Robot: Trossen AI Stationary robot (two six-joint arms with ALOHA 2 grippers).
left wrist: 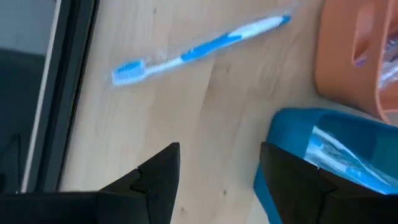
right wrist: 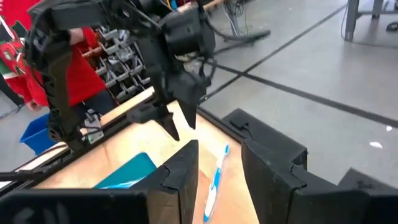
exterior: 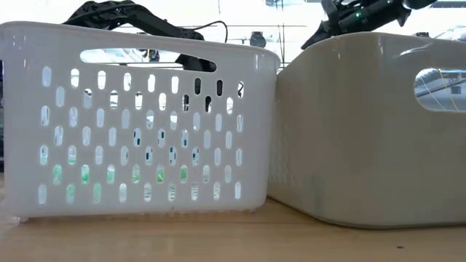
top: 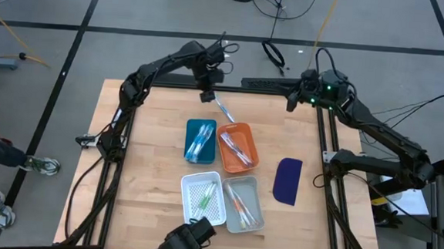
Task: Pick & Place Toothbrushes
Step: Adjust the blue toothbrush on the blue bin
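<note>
Left gripper (top: 207, 97) hovers over the desk's (top: 151, 151) far edge, fingers parted, empty. Blue toothbrush (top: 224, 111) lies flat on the wood just beyond its fingertips, untouched, beside the blue tray (top: 200, 139) and orange tray (top: 238, 147). Right gripper (right wrist: 219, 167) waits further along that edge, partly open, empty.

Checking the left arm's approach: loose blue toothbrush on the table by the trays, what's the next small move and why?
Probably lower the left gripper onto the white-and-blue plastic toothbrush. Its fingers are open and empty, hovering above the wooden table, and the brush lies loose beside the orange plastic tray and the blue plastic tray. The right gripper waits at the table's far edge.
</note>
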